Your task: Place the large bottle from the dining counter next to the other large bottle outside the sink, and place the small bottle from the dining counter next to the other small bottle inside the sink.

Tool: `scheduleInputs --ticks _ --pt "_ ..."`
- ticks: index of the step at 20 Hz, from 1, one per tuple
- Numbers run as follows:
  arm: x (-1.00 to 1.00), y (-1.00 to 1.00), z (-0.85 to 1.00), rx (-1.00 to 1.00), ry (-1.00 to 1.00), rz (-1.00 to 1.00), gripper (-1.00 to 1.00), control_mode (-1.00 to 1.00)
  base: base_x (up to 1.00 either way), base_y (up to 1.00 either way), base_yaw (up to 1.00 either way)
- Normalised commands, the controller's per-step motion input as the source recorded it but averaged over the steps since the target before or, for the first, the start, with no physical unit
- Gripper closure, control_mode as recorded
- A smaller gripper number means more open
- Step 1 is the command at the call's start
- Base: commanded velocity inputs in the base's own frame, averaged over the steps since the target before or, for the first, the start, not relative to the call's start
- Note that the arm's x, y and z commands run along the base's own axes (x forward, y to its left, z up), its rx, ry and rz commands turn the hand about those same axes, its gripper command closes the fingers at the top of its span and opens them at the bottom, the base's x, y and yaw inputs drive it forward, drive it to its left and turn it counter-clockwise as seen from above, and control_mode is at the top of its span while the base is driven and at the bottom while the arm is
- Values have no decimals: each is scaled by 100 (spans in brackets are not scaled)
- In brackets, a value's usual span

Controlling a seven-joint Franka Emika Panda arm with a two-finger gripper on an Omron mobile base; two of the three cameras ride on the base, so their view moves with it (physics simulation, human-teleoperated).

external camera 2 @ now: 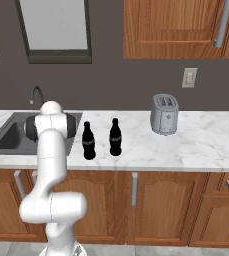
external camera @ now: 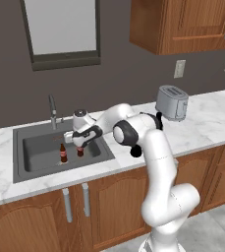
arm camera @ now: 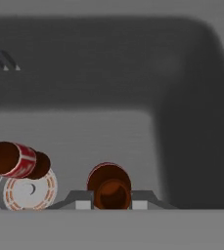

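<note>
In the dark grey sink [external camera: 35, 150] are two small brown bottles with red labels. My gripper [external camera: 81, 141] is shut on the neck of the right small bottle [external camera: 80, 151], low in the basin. The other small bottle [external camera: 63, 153] stands just to its left. In the hand view the held bottle [arm camera: 108, 183] sits between my fingertips [arm camera: 84, 203], with the second bottle [arm camera: 13, 159] at the left over the drain [arm camera: 26, 191]. Two large dark bottles [external camera 2: 88, 141] [external camera 2: 115, 137] stand side by side on the worktop right of the sink [external camera 2: 6, 137]. The dining counter is out of view.
A curved tap [external camera: 52, 111] rises behind the basin. A silver toaster [external camera: 172, 102] [external camera 2: 164, 114] stands on the marble worktop [external camera 2: 196, 145] to the right. Wooden wall cabinets [external camera: 182, 24] hang above, and cabinet doors run below the worktop.
</note>
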Motion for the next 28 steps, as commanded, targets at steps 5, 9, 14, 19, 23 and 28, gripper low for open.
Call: scheduleInputs --ticks 5,9,14,19,23,28 --pt "13 0 -21 -2 0 0 100 -100 0 0 0" --pt "0 3 0 0 0 0 100 -100 0 0 0" --pt "0 0 0 0 0 0 100 -100 0 0 0" --pt "0 0 0 0 0 0 -100 -100 0 0 0" --pt "0 0 -2 0 0 0 -100 -100 0 0 0" --pt "0 0 -5 0 0 0 -100 -100 0 0 0"
